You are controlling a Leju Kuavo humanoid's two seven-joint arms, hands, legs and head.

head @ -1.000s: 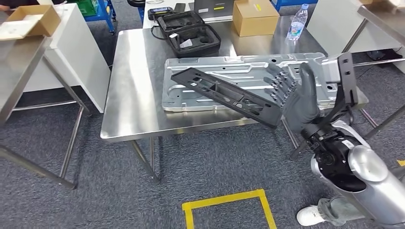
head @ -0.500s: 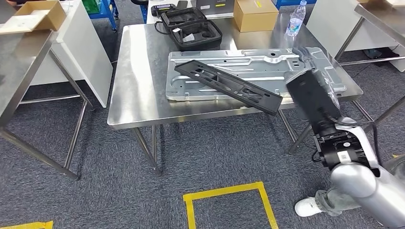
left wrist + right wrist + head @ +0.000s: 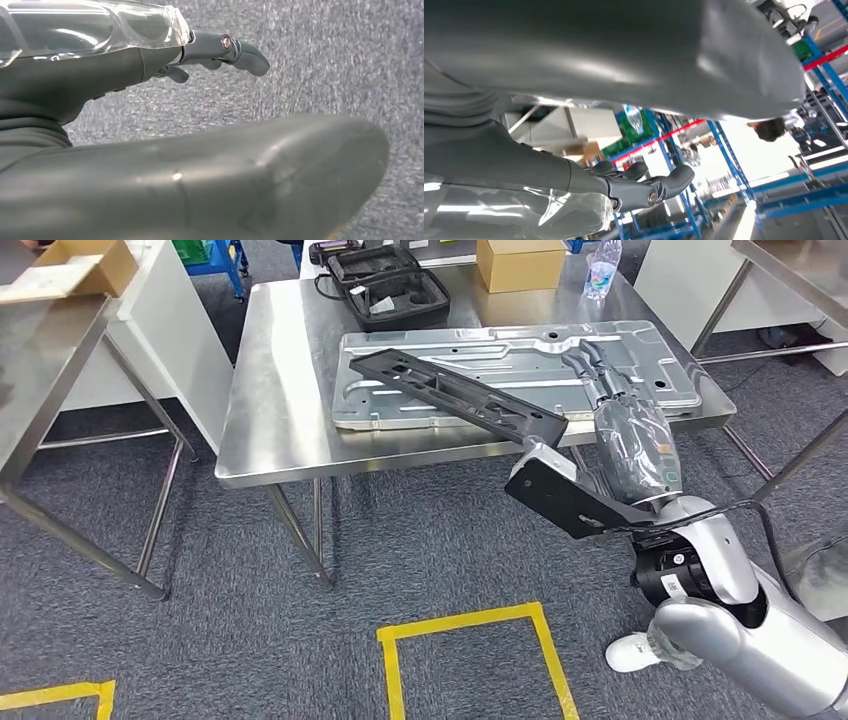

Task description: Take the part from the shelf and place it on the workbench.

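Note:
The long black part (image 3: 455, 395) lies slantwise across a silver metal plate (image 3: 520, 355) on the steel workbench (image 3: 270, 430), its near end jutting over the front edge. My right hand (image 3: 628, 435) hangs just right of that end, apart from it, fingers (image 3: 598, 368) stretched toward the plate and holding nothing. In the right wrist view the right hand (image 3: 574, 185) has its fingers spread with nothing in them. My left hand (image 3: 145, 60) hangs over grey carpet, fingers (image 3: 235, 49) extended and empty.
An open black case (image 3: 390, 290), a cardboard box (image 3: 520, 260) and a water bottle (image 3: 602, 270) stand at the workbench's back. Another steel table (image 3: 50, 370) and a white cabinet (image 3: 180, 350) are to the left. Yellow tape (image 3: 465, 625) marks the floor in front.
The view has shifted. My right arm has turned and the hand is still beside the part's near end. The part still lies across the plate.

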